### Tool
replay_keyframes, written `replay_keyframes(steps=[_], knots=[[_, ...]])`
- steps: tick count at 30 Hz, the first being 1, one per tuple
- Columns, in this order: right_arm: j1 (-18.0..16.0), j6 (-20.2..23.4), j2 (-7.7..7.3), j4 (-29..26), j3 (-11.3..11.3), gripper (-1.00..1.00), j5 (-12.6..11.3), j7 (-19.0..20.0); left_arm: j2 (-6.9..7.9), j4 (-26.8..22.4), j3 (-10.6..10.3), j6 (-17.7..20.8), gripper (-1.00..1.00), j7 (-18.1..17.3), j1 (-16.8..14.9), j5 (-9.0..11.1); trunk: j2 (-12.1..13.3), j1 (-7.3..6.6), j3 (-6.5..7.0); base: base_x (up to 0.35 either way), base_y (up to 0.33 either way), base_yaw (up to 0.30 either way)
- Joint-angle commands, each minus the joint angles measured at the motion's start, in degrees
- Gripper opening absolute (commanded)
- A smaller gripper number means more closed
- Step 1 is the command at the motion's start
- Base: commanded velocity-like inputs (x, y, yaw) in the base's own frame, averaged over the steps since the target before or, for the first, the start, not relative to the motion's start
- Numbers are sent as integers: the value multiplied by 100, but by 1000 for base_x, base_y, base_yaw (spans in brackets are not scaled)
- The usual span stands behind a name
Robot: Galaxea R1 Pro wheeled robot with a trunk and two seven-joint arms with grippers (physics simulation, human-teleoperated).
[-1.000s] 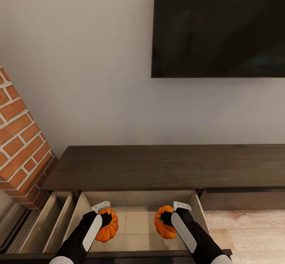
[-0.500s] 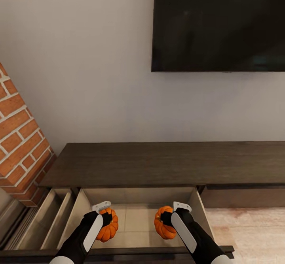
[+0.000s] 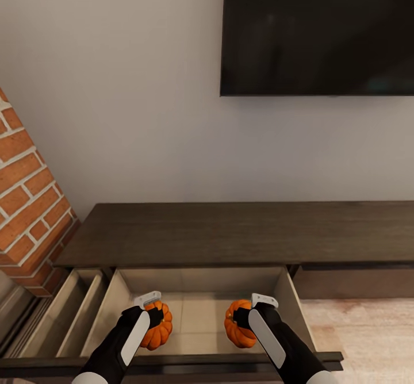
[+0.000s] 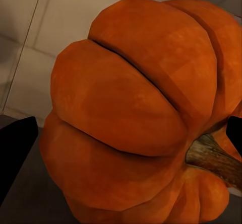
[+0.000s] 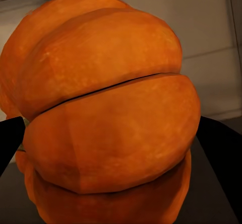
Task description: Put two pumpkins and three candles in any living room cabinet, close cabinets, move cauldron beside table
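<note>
Head view shows us holding one pumpkin in the left gripper and another pumpkin in the right gripper, jaws clamped, over the cabinet's open drawer, ready for release inside.

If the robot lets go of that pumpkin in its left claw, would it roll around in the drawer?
Probably a little: the left pumpkin is round, held by the left gripper above the open drawer. Its ribbed, flattened shape should settle quickly. It looks stiff, not squashing between the fingers.
</note>
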Motion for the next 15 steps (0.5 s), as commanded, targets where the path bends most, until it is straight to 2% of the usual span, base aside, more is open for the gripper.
replay_keyframes(steps=[1, 15], knots=[[-5, 0, -2, -8, 15, -100, -52, -57, 3, -9, -21, 13, -100, 80, -3, 47, -44, 21, -23, 0, 0, 0], [-5, -41, -2, -8, 20, -100, -38, -58, 0, -15, -93, 9, -100, 73, -3, 47, -605, 329, -275, 0, 0, 0]])
